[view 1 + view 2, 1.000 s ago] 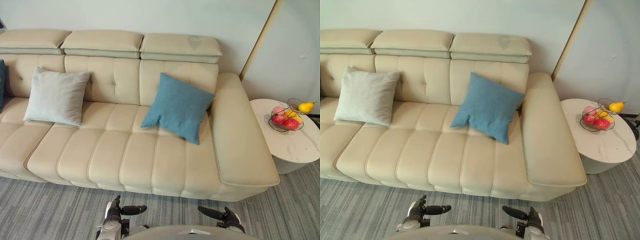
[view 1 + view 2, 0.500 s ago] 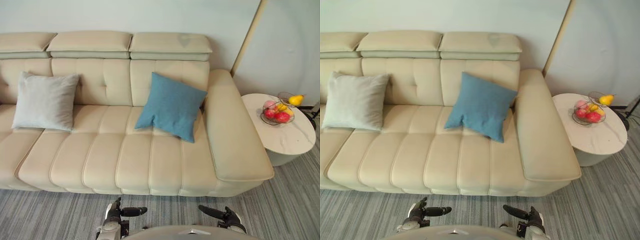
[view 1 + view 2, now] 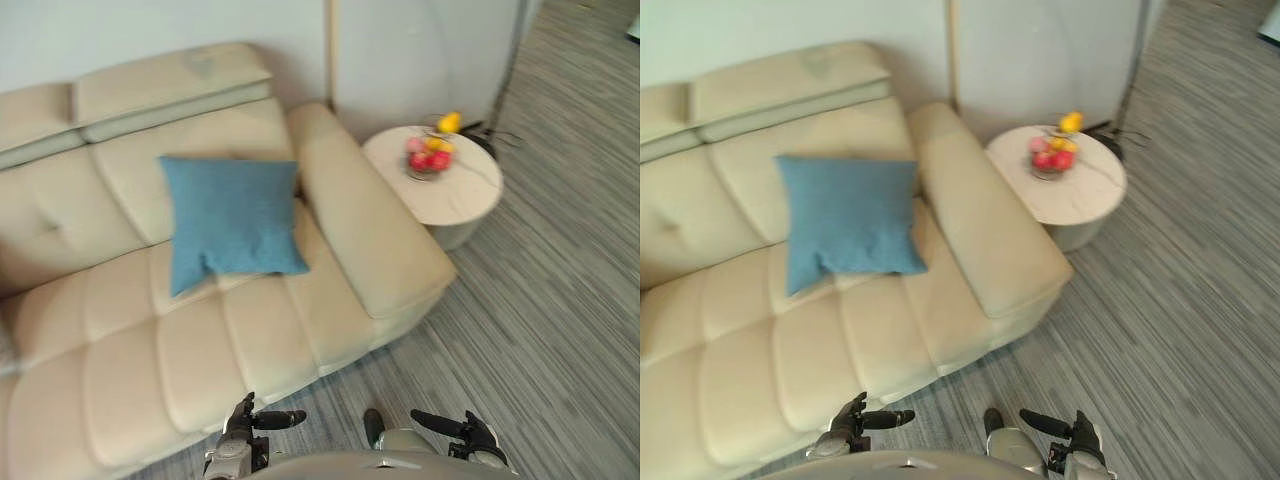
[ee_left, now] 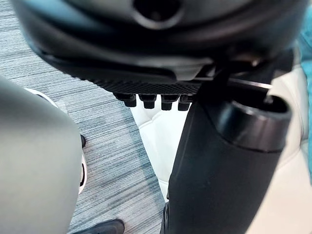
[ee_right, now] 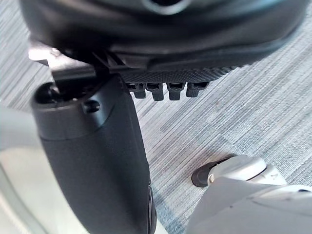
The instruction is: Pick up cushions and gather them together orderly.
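A blue cushion (image 3: 232,222) leans against the backrest of the beige sofa (image 3: 120,340), close to its right armrest (image 3: 370,230). My left hand (image 3: 250,425) hangs low over the carpet in front of the sofa's front edge, far below the cushion, with its thumb stuck out and nothing in it. My right hand (image 3: 465,432) hangs at the same height off to the right, over the carpet, also holding nothing. In the left wrist view the left hand (image 4: 161,63) shows its thumb (image 4: 219,170) straight, with carpet and sofa edge past it. The right hand (image 5: 161,48) looks the same over carpet.
A round white side table (image 3: 465,200) stands right of the armrest and carries a wire bowl of fruit (image 3: 428,155). Grey striped carpet (image 3: 560,300) spreads to the right and in front of the sofa.
The whole picture has swung to the right, so the camera has turned; the grey cushion has gone out of the left edge. Both hands hang as before.
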`<state>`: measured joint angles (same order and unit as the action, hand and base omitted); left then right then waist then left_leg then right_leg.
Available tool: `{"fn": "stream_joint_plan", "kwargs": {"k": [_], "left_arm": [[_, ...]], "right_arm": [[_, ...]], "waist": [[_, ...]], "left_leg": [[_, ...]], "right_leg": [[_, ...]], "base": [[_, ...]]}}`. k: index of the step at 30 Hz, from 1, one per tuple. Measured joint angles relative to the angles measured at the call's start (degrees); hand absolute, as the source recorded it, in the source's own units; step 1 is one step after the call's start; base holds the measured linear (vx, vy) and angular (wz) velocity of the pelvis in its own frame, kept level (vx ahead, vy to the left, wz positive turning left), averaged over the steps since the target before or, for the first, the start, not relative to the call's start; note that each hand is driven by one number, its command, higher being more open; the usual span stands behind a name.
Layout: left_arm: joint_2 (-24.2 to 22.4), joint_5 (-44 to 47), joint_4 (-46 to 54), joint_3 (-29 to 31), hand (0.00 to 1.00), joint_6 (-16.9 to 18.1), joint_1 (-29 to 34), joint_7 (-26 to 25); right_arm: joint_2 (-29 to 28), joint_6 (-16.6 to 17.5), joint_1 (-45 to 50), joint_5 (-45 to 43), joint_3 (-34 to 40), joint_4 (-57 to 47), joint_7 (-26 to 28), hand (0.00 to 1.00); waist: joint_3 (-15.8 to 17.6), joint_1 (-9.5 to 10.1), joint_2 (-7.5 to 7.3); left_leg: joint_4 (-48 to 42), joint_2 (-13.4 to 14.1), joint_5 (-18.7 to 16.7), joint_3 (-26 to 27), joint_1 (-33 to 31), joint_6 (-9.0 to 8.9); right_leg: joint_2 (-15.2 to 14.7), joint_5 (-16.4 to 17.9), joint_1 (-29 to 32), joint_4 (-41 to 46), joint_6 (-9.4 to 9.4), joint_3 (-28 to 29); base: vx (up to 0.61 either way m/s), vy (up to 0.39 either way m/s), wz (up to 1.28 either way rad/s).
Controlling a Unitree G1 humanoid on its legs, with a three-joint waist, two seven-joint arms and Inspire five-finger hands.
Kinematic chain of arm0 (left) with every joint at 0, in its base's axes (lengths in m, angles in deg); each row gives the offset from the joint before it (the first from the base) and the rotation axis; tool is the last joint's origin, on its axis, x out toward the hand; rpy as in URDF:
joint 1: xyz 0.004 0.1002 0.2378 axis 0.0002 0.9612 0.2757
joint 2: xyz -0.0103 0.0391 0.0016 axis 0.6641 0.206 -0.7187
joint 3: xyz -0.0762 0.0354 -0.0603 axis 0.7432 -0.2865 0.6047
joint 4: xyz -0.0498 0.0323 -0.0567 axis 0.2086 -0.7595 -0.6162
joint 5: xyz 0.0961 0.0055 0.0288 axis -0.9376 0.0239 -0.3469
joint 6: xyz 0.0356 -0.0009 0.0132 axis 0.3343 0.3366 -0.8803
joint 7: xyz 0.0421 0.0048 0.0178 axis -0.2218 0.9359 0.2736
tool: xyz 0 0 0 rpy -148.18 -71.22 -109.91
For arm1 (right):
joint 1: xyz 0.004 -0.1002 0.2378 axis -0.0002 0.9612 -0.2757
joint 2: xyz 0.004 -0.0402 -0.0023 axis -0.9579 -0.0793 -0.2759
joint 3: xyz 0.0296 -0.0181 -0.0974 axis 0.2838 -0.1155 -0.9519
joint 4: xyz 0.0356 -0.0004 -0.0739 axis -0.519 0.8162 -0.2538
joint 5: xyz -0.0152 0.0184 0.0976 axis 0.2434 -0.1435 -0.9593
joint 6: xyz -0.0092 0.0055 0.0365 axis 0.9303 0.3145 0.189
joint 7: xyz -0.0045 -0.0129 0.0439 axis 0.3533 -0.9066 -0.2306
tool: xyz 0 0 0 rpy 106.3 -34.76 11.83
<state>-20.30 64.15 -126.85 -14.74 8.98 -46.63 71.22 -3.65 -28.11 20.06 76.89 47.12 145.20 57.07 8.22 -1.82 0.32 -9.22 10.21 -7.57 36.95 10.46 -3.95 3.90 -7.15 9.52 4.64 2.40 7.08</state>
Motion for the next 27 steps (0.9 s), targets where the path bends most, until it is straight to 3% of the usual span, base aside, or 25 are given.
{"fn": "stream_joint_plan", "kwargs": {"k": [1,2,3,4,5,6,7,10,12,13,15,16,17,18,19,20,21,23,25,27], "left_arm": [[0.28,0.0,0.03,-0.01,1.0,0.0,-0.03,0.0],[0.52,-0.03,-0.01,-0.24,1.0,-0.39,-0.98,0.03],[0.44,-0.04,0.8,-0.86,1.0,-0.38,-0.98,0.04],[0.53,-0.04,0.99,-0.96,1.0,-0.37,-0.87,0.04],[0.93,-0.05,0.86,-0.73,1.0,-0.41,-0.04,0.0],[0.97,-0.05,0.8,-0.66,1.0,-0.41,0.06,0.0],[1.04,-0.06,0.27,-0.54,1.0,-0.5,0.37,-0.02],[0.85,-0.22,-1.31,-1.57,1.0,-0.55,-0.25,0.09],[0.84,-0.29,-1.76,-3.34,1.0,-0.59,-0.92,0.3],[0.81,-0.55,-1.82,-3.46,1.0,-0.51,-1.35,0.56],[1.01,-0.73,-1.84,-3.44,1.0,-0.45,-1.82,0.57],[1.1,-0.74,-1.84,-3.38,1.0,-0.42,-1.62,0.57],[1.01,-0.59,-1.4,-3.19,1.0,-0.25,-1.09,0.65],[1.02,-0.54,-0.69,-3.26,1.0,0.06,-0.84,0.55],[1.32,-0.09,0.35,-3.39,1.0,0.67,-0.94,0.42],[1.38,0.14,0.6,-3.49,1.0,0.82,-0.68,0.19],[1.7,1.13,0.96,-3.26,1.0,0.73,-1.07,0.11],[1.71,1.14,1.77,-3.24,1.0,0.85,-1.11,0.1],[1.4,2.11,3.06,-2.89,1.0,1.27,-1.11,0.02],[1.05,2.3,3.5,-2.3,1.0,1.46,-1.08,-0.08]], "right_arm": [[-0.12,0.0,-0.34,0.01,-0.22,-0.02,-0.04,1.0],[-0.18,-0.1,-1.25,-0.06,0.41,-0.37,0.13,1.0],[0.32,-0.12,-1.33,-0.04,0.6,-0.32,0.04,1.0],[0.41,-0.1,-1.26,-0.03,0.58,-0.27,0.04,1.0],[0.63,-0.06,-1.3,0.05,0.55,0.42,0.01,1.0],[0.66,-0.06,-1.33,0.07,0.53,0.49,0.0,1.0],[1.12,0.02,-1.81,0.59,0.54,0.69,-0.29,1.0],[1.91,-0.06,-2.5,0.66,1.1,1.79,-0.81,1.0],[1.69,-0.04,-2.61,0.76,1.09,1.9,-0.81,1.0],[1.73,-0.07,-2.43,0.77,0.83,1.99,-0.8,1.0],[1.44,-0.04,-2.47,1.63,-0.42,2.92,-0.81,1.0],[1.23,0.01,-2.75,1.64,-1.32,3.2,-0.77,1.0],[1.65,-0.08,-3.39,1.6,-1.84,3.77,-0.95,1.0],[1.84,-0.12,-3.49,1.6,-1.98,4.03,-1.07,1.0],[2.24,-0.36,-3.82,1.6,-2.17,5.6,-1.17,1.0],[2.51,-0.58,-3.76,1.61,-2.3,6.47,-1.17,1.0],[2.64,-0.56,-3.83,1.62,-2.08,6.62,-1.13,1.0],[2.3,-0.53,-3.75,1.62,-1.64,6.32,-1.18,1.0],[1.97,-0.57,-3.37,1.6,-1.08,6.35,-1.24,1.0],[1.81,-0.58,-2.87,1.6,-0.61,6.3,-1.22,1.0]], "waist": [[0.22,0.03,-0.07],[0.98,-0.8,0.67],[1.26,-1.02,1.19],[1.28,-1.05,1.24],[1.26,-0.95,1.26],[1.27,-0.93,1.26],[1.49,-0.96,2.03],[2.24,-1.07,3.05],[2.33,-1.43,2.88],[2.32,-1.58,2.55],[2.4,-1.56,1.42],[2.62,-1.23,1.08],[2.63,-0.83,1.41],[2.61,-1.1,1.13],[3.94,-0.89,0.71],[3.97,-0.58,1.39],[4.11,0.15,1.01],[4.4,0.29,0.25],[4.56,1.27,0.02],[4.58,1.79,0.0]], "left_leg": [[0.09,0.2,-0.12,0.93,0.06,0.18],[1.3,0.72,-0.47,4.49,0.57,0.35],[2.26,1.19,-0.94,7.01,1.8,-0.54],[2.27,1.31,-1.24,7.79,2.15,-1.02],[2.34,1.38,-1.82,10.61,3.84,-2.02],[2.35,1.43,-1.81,10.97,3.98,-2.03],[2.77,2.07,-1.5,13.52,5.26,-2.5],[3.28,2.24,-1.19,14.93,6.89,-2.3],[1.55,2.39,-0.8,14.27,7.41,-1.9],[-2.83,3.71,-0.65,14.59,7.24,-2.23],[-21.14,10.73,-1.01,12.29,3.96,-2.28],[-32.52,13.33,-3.06,10.11,0.86,0.59],[-38.64,12.84,-7.09,4.42,-4.38,1.93],[-40.07,12.35,-8.3,2.48,-6.16,0.87],[-39.95,11.25,-10.0,-1.35,-8.27,-1.21],[-37.82,10.93,-10.57,-4.32,-9.67,-1.62],[-31.62,8.01,-11.46,-9.11,-13.9,-1.02],[-25.47,5.0,-11.31,-12.7,-16.93,-0.83],[-14.17,-0.82,-8.39,-24.29,-20.75,-2.09],[-8.88,-2.77,-5.66,-30.03,-21.86,-3.0]], "right_leg": [[-0.42,0.6,0.29,-0.72,-1.28,-2.19],[-4.06,4.68,2.5,2.56,-7.5,-18.1],[-8.5,8.65,3.87,8.06,-9.63,-32.52],[-9.8,9.41,3.82,9.35,-9.89,-36.17],[-13.43,10.99,2.55,13.09,-9.62,-47.77],[-13.61,11.48,2.38,13.43,-9.67,-48.68],[-14.58,14.89,1.79,15.94,-9.53,-55.21],[-12.4,17.34,3.75,18.47,-9.25,-51.54],[-10.64,18.06,3.78,18.11,-9.2,-48.8],[-9.47,18.48,3.32,17.55,-9.39,-47.29],[-5.96,18.48,1.04,13.98,-9.45,-43.74],[-2.91,17.96,-1.42,9.46,-8.55,-41.27],[-3.15,21.17,-3.85,9.39,-7.42,-43.1],[-4.79,21.78,-3.66,12.23,-9.93,-42.9],[-4.37,20.68,-5.63,13.13,-10.1,-41.09],[-2.97,20.49,-6.78,11.98,-9.83,-39.71],[-2.13,20.14,-8.36,10.36,-10.02,-37.1],[-1.64,19.53,-9.52,8.59,-9.88,-33.98],[-0.6,18.6,-11.46,5.45,-8.89,-28.61],[0.74,17.58,-12.94,3.25,-9.32,-25.32]], "base": [[-0.17,-0.086,-1.63],[-0.08,-0.015,-1.19],[-0.02,0.022,-1.18],[0.11,0.022,-1.33],[0.14,-0.013,-0.93],[0.2,-0.076,-1.54],[0.22,-0.14,-1.28],[0.17,-0.205,-1.17],[0.12,-0.286,-0.87],[0.09,-0.292,-0.78],[0.08,-0.35,-1.05],[0.17,-0.314,-1.36],[0.15,-0.181,-1.09],[0.24,-0.044,-0.89],[0.14,0.02,-0.65],[0.16,-0.01,-1.14],[0.06,-0.053,-1.03],[0.05,-0.061,-1.02],[0.1,-0.075,-1.26],[0.15,-0.065,-1.09]]}}
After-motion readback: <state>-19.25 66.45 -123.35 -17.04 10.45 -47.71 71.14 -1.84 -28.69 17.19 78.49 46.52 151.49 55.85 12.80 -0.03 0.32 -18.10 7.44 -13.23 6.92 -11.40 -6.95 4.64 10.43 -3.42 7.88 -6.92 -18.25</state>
